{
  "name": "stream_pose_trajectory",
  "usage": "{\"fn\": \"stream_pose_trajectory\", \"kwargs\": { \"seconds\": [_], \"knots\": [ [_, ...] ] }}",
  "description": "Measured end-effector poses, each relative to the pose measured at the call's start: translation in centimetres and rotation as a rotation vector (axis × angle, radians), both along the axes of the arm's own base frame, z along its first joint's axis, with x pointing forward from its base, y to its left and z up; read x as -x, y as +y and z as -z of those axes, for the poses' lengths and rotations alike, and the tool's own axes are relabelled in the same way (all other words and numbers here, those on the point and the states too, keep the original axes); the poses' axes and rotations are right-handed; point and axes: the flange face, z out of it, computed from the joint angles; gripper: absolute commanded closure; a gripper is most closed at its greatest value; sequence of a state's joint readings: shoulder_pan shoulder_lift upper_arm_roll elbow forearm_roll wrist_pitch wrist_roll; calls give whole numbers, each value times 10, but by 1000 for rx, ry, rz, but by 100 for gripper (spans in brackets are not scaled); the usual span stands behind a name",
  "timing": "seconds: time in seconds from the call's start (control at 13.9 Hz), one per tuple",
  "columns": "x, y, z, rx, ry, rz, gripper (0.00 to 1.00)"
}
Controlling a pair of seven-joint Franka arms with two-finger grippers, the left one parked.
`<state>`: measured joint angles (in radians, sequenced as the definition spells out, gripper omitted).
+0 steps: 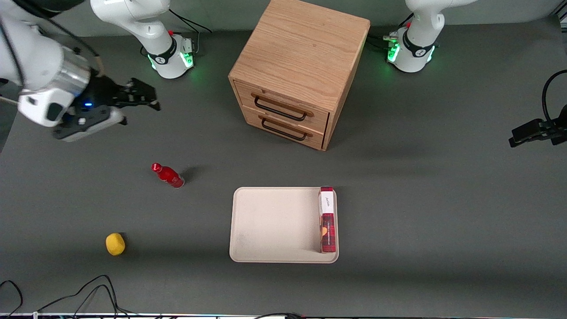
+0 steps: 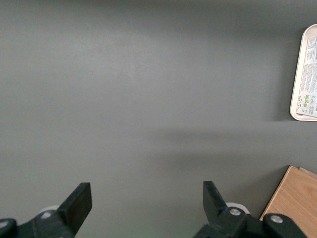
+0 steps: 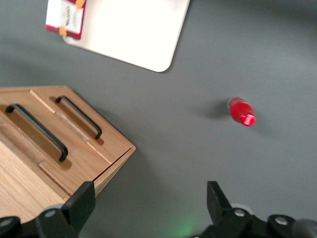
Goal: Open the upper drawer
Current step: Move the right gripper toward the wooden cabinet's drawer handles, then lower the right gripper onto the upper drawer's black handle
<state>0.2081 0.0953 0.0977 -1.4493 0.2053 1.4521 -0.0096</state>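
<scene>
The wooden cabinet (image 1: 301,48) stands at the back middle of the table, with two light-oak drawers in its front. The upper drawer (image 1: 283,99) is shut flush, and its black wire handle (image 1: 280,109) lies just above the lower drawer's handle (image 1: 283,130). In the right wrist view the upper handle (image 3: 37,131) and the lower handle (image 3: 79,116) both show. My gripper (image 1: 142,95) hangs above the bare table, well away from the cabinet toward the working arm's end. It is open and empty (image 3: 148,198).
A red bottle (image 1: 168,175) (image 3: 241,112) stands on the table, nearer the front camera than my gripper. A yellow ball (image 1: 115,244) lies nearer still. A beige tray (image 1: 274,221) holding a red box (image 1: 327,219) sits in front of the cabinet. Cables run along the table's front edge.
</scene>
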Motion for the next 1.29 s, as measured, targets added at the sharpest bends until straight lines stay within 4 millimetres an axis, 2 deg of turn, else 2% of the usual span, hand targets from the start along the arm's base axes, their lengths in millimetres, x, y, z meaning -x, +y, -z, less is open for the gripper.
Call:
{"fn": "stream_pose_trajectory", "kwargs": {
  "seconds": [0.22,0.36,0.79,1.29],
  "knots": [
    [3,36,8,-17,-30,-120,0],
    [1,44,12,-27,-47,-161,0],
    [-9,65,44,-47,-35,-302,0],
    [2,138,83,-80,-52,-520,0]
  ]
}}
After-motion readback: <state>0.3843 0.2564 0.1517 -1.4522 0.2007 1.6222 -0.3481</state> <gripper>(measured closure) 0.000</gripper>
